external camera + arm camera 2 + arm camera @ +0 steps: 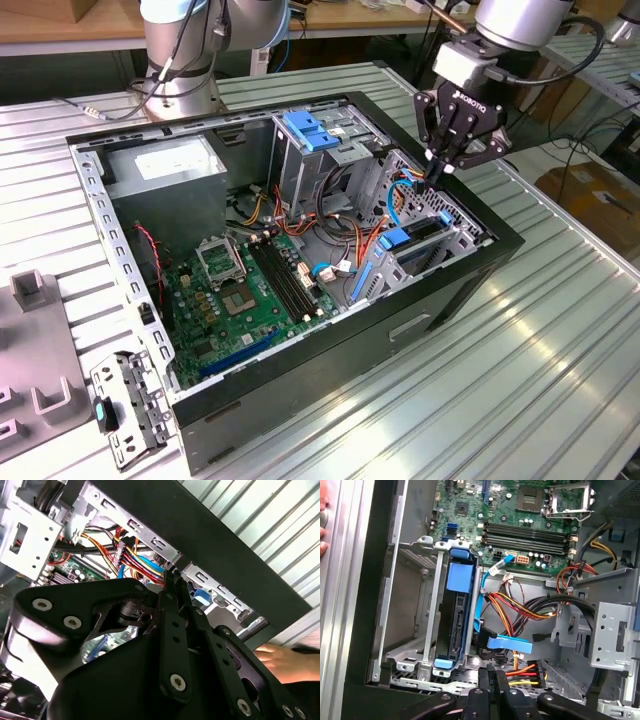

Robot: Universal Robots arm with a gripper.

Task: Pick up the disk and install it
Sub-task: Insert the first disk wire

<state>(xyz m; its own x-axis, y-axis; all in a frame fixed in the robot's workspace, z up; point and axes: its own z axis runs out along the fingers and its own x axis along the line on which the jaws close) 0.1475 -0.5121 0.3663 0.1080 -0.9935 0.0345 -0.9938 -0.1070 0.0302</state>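
At two o'clock in the exterior view, the end effector [437,172] hangs just over the corner of the open case [330,350], its fingers pressed together with nothing visible between them. The disk [456,625] is not in its grip. It stands on edge between blue rails inside the metal bay [410,655], which in the exterior view lies at three o'clock from the motherboard [250,290]. The fingertips are close to the bay's end and to the bundle of cables [520,605]. Whether they touch the disk cannot be told.

The work looks far along, with the disk in its slot and perhaps only needing to be seated. To do that well, any push should run straight along the rails, on the rail's blue end rather than the casing. The closed fingers should stay clear of the orange and red wires beside them, which could snag or be pinched against the bay.

The exterior view gives the whole layout: the case on the ribbed tabletop [520,330], with the cage [305,135] at three o'clock from the motherboard. The first wrist view alone shows how deep the disk sits in the bay. The second wrist view looks past the linkage to a person's hand [280,662] resting outside the case wall.
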